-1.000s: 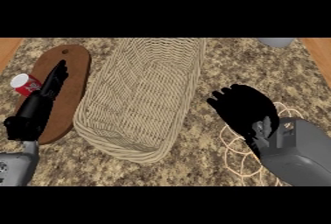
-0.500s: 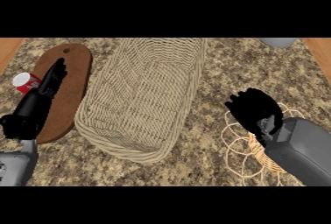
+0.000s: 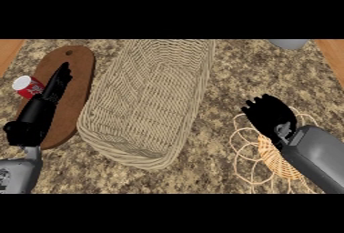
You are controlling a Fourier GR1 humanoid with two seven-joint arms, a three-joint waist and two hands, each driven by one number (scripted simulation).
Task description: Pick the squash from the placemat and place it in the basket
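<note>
The woven basket [image 3: 144, 100] lies long and open in the middle of the counter, and nothing shows inside it. At the lower right is the pale looped placemat [image 3: 250, 145]. My right hand [image 3: 267, 113] hangs over its upper part, palm down, fingers relaxed and open. No squash can be seen; the hand and forearm cover much of the mat. My left hand [image 3: 50, 93] rests open at the left, its straight fingers pointing up over the brown board.
A brown oval cutting board [image 3: 79, 73] lies left of the basket, with a red and white can [image 3: 28, 86] at its left edge. A grey object [image 3: 290, 43] sits at the top right. Wooden edges border the speckled counter on both sides.
My right hand has drawn back and to the right, from beside the basket's right rim to over the placemat. The left hand has barely moved.
</note>
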